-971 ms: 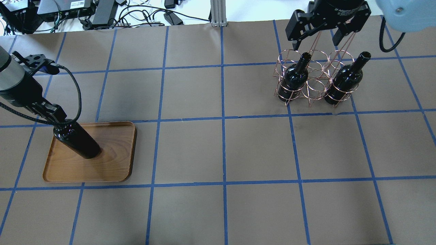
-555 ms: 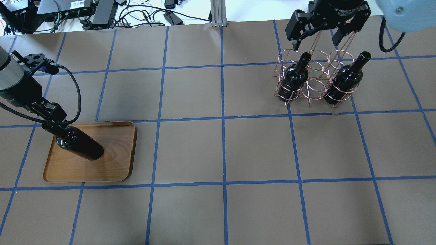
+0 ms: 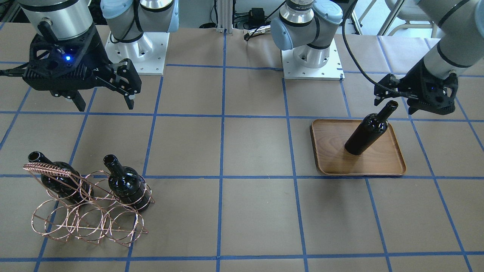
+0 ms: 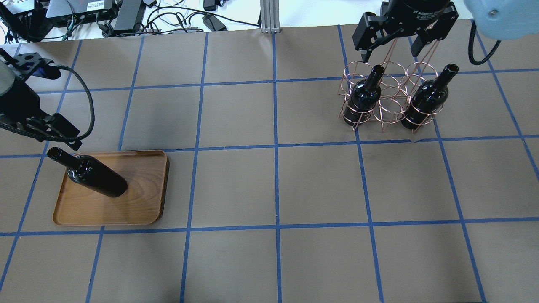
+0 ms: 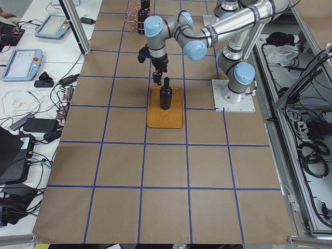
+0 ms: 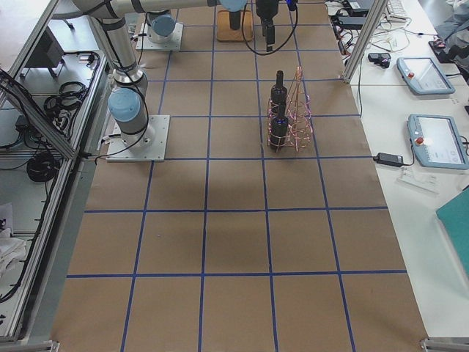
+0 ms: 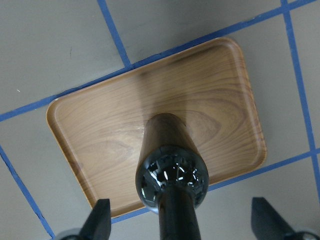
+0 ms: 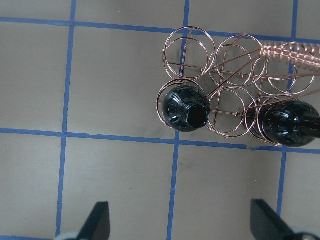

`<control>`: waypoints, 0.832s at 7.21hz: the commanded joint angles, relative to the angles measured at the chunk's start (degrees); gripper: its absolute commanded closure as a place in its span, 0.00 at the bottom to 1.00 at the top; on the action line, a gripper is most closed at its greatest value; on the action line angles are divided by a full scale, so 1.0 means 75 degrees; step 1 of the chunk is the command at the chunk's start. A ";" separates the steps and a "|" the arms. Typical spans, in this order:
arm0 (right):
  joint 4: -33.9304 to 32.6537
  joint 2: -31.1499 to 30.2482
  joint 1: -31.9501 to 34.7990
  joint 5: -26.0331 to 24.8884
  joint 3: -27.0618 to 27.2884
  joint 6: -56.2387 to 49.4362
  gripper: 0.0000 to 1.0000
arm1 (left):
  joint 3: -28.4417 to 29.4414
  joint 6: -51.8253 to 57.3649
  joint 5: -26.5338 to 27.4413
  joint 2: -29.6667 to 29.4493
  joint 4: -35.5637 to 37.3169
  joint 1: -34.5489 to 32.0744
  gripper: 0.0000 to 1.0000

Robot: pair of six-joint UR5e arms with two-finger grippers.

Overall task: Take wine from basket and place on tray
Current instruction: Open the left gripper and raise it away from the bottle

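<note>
One dark wine bottle (image 4: 92,174) stands upright on the brown wooden tray (image 4: 139,198); it also shows in the front view (image 3: 368,132) and the left wrist view (image 7: 170,165). My left gripper (image 4: 63,139) is open, its fingers (image 7: 100,222) wide apart on either side of the bottle's mouth and clear of the glass. Two more bottles (image 4: 364,97) (image 4: 425,101) stand in the copper wire basket (image 4: 389,111). My right gripper (image 4: 391,54) is open and empty, hovering above the far side of the basket.
The brown paper table has blue tape grid lines. The basket's coil-wrapped handle (image 3: 47,169) rises over its rings. Cables and electronics (image 4: 105,17) lie beyond the table's far edge. The two robot bases (image 3: 310,56) stand at the robot's side.
The left gripper lowered the bottle onto the tray, opened and drew up off its neck, which now shows in full. The right arm and the basket have not moved.
</note>
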 commanded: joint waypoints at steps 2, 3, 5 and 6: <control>0.0000 0.0001 -0.0008 -0.0079 0.0000 -0.0033 0.00 | 0.1121 -0.2989 -0.0070 0.0018 -0.0649 -0.0991 0.00; 0.0000 0.0001 -0.0008 -0.0056 0.0000 -0.0033 0.00 | 0.1168 -0.3606 -0.0070 0.0064 -0.0591 -0.1600 0.00; 0.0000 0.0001 0.0004 0.0002 0.0000 -0.0021 0.00 | 0.1157 -0.4416 -0.0047 0.0170 -0.0509 -0.2877 0.00; 0.0000 0.0001 -0.0008 -0.0009 0.0000 -0.0021 0.00 | 0.1134 -0.4699 0.0011 0.0285 -0.0520 -0.3348 0.00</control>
